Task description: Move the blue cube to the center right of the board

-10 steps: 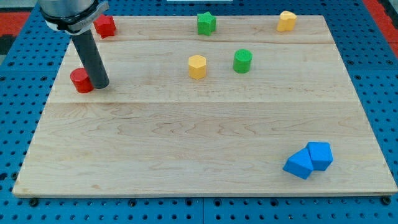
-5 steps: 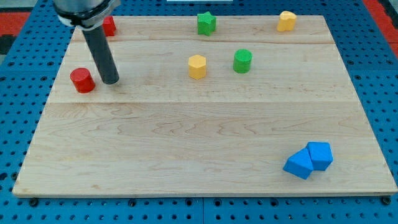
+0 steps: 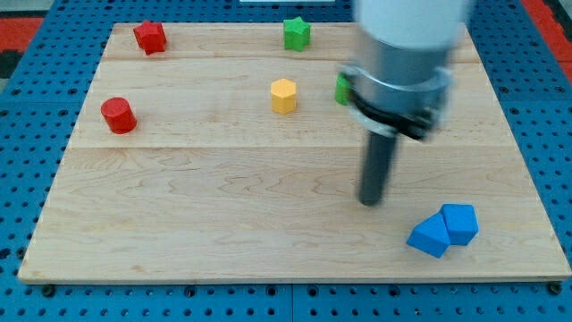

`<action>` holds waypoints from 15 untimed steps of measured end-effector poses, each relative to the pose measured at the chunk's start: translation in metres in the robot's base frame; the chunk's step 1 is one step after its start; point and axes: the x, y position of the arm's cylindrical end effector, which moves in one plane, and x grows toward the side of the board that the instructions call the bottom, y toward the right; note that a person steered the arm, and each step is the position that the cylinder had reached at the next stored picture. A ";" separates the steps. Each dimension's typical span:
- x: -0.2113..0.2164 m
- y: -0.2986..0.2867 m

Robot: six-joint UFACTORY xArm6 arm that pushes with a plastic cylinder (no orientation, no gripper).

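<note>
Near the worktop's (image 3: 268, 241) bottom right corner, two blue blocks are sitting pressed against each other: a blue cube (image 3: 461, 222) on the view's right and a blue wedge-like block (image 3: 429, 236) touching its left side, slightly closer to the bottom edge. Both are lying low on the right side, below the middle of the right edge. Just up and to the view's left of this pair, my tip (image 3: 370, 202) is moving across the wood, near the wedge-like block but apart from it, with bare board showing between them. The dark rod is rising from there into a blurred grey-and-white arm body that is covering much of the upper right of the worktop. There is no gripper on this arm, so nothing is being pinched or held. Further back, a red cylinder (image 3: 118, 115) is standing near the left edge, and a yellow hexagonal block (image 3: 283, 95) is standing near the middle of the upper half. A green block (image 3: 342, 88) is peeking out from behind the arm, its shape mostly hidden. Along the top edge, a red star-like block (image 3: 150, 37) is sitting near the top left corner, and a green star-like block (image 3: 297, 33) is sitting around the middle.
</note>
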 end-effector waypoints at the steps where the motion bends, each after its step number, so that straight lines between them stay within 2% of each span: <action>1: 0.036 0.058; 2: 0.039 0.066; 4: 0.071 0.091; 5: 0.045 0.100; 7: -0.073 0.091; 8: -0.029 0.080; 9: 0.041 0.110; 10: 0.032 0.159; 12: -0.097 0.080; 13: -0.131 0.072; 14: -0.105 0.036; 15: -0.102 -0.021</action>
